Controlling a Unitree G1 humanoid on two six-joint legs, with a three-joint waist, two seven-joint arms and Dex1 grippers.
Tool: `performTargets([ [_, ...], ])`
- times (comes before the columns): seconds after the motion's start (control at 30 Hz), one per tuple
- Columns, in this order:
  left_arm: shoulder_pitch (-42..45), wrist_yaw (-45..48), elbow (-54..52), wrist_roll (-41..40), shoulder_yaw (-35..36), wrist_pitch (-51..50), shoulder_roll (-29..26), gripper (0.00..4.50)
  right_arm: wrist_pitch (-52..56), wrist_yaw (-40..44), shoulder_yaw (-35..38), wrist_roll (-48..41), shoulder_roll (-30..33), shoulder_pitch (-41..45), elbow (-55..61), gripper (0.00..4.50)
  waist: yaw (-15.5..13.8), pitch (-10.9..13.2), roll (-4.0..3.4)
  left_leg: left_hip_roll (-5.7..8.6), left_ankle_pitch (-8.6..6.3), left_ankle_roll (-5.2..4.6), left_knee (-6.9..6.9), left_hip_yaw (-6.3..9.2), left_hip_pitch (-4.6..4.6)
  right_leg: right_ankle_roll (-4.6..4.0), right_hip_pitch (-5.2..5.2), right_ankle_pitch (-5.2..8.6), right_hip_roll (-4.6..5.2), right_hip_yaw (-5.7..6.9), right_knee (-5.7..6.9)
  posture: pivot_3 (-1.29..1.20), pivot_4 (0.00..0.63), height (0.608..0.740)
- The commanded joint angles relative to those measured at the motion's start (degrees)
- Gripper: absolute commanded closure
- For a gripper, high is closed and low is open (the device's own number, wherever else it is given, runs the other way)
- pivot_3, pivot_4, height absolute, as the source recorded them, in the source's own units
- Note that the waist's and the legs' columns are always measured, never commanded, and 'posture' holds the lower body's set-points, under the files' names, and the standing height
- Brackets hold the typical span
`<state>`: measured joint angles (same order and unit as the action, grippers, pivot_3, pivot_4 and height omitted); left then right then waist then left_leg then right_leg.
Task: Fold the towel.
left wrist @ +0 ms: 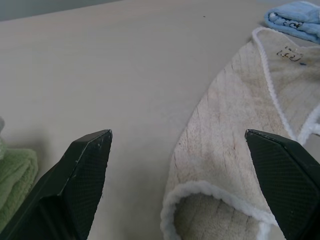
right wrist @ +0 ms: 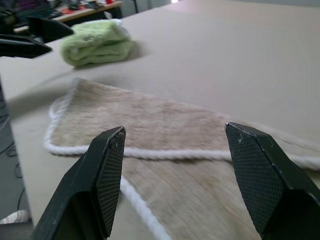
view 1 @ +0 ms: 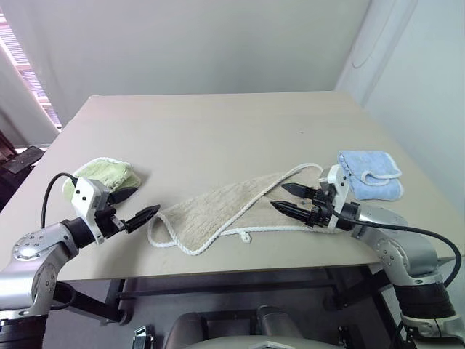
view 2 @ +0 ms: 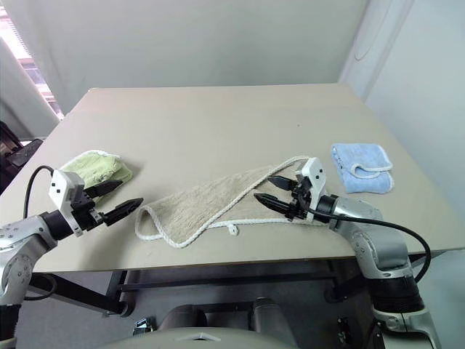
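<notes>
The left gripper (view 1: pixel 140 203) hovers near the table's (view 1: pixel 218 131) front-left edge, its two black fingers spread wide with nothing between them, their tips aimed at the towel's near end. Just behind it lies a fluffy light-green folded towel (view 1: pixel 107 173).

The towel (view 1: pixel 225 207) lies along the front edge of the table, about midway between its left and right corners. It is beige terry cloth with a white corded edging, folded over into a long, narrow, tapering shape. Its long axis runs slantwise: the rounded end sits close to the front edge by the left gripper, and the other end points back and right toward the light-blue folded towel (view 1: pixel 370 174). A small white loop (view 1: pixel 247 236) sticks out at its front side, and a small dark printed mark (left wrist: pixel 290 53) shows near its far end.

The right gripper (view 1: pixel 290 198) hovers over the towel's right end, fingers well apart, holding nothing.
</notes>
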<state>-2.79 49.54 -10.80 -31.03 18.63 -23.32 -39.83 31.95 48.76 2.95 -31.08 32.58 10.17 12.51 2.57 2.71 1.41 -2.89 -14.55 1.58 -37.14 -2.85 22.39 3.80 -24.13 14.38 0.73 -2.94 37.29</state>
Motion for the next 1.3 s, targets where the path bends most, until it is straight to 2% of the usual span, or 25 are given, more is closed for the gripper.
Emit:
performTargets([
  [0.03,2.1,0.1,-3.3,-1.0,-1.3,-0.6,0.1,0.01,-0.9,0.7,1.9,-0.7,1.1,0.7,0.9,1.16,0.0,0.0,0.0,0.0,0.0,0.0,0.02,0.0,0.01,0.0,-0.02,0.0,-0.01,0.0,0.0,0.0,0.0,0.729],
  [0.3,2.0,-0.1,-4.0,-1.2,-2.4,-1.2,0.6,0.01,2.7,-3.3,4.8,-4.7,-1.8,3.3,1.4,1.16,0.2,0.0,-0.01,-0.02,0.0,-0.01,0.01,0.0,-0.01,0.0,-0.05,0.0,-0.07,-0.01,0.04,0.0,0.0,0.729],
  [0.53,3.4,-0.2,-2.1,1.1,-7.2,0.5,3.1,0.01,6.1,-10.6,7.1,-1.5,0.1,8.6,-4.5,1.16,0.0,0.0,-0.03,0.03,0.0,-0.01,-0.04,-0.02,0.02,0.0,0.01,-0.01,0.0,-0.02,0.01,0.0,0.0,0.729],
  [0.63,4.9,0.0,-0.8,1.3,-7.8,0.9,3.7,0.01,10.2,-16.2,6.7,0.7,0.1,11.4,-6.9,1.16,0.0,0.0,-0.01,0.03,0.0,-0.01,-0.06,0.0,0.02,-0.01,0.01,-0.01,-0.01,-0.02,0.01,0.0,0.0,0.729],
  [0.8,6.9,2.1,4.0,3.0,-9.2,2.7,3.7,0.01,14.2,-21.1,5.2,4.8,0.1,17.3,-14.3,1.16,0.2,0.0,-0.13,0.0,0.01,-0.02,0.05,-0.01,0.04,-0.02,-0.09,-0.01,-0.08,-0.04,0.02,0.0,0.0,0.729],
  [0.93,9.9,2.1,6.9,3.8,-9.1,3.8,4.2,0.01,7.9,-20.4,6.1,7.2,-0.9,22.6,-25.5,1.16,0.5,0.1,-0.18,0.01,0.01,-0.02,0.0,-0.04,0.04,0.0,-0.06,-0.02,-0.09,-0.06,0.03,0.0,0.0,0.729],
  [1.07,12.1,1.8,11.6,6.6,-9.5,6.6,4.1,0.01,-4.2,-16.1,1.6,13.4,-1.3,27.7,-38.8,1.16,0.6,0.1,-0.18,0.03,0.01,-0.03,0.0,-0.03,0.05,0.02,-0.02,-0.02,-0.09,-0.06,0.02,0.0,0.0,0.729],
  [1.3,13.2,0.2,11.6,8.1,-10.2,8.7,6.1,0.01,-17.2,-20.0,1.4,19.9,-5.7,39.7,-66.1,1.16,1.7,0.1,-0.19,0.03,0.02,-0.03,0.01,-0.07,0.05,0.05,-0.04,-0.06,-0.09,-0.11,0.06,0.0,0.0,0.729],
])
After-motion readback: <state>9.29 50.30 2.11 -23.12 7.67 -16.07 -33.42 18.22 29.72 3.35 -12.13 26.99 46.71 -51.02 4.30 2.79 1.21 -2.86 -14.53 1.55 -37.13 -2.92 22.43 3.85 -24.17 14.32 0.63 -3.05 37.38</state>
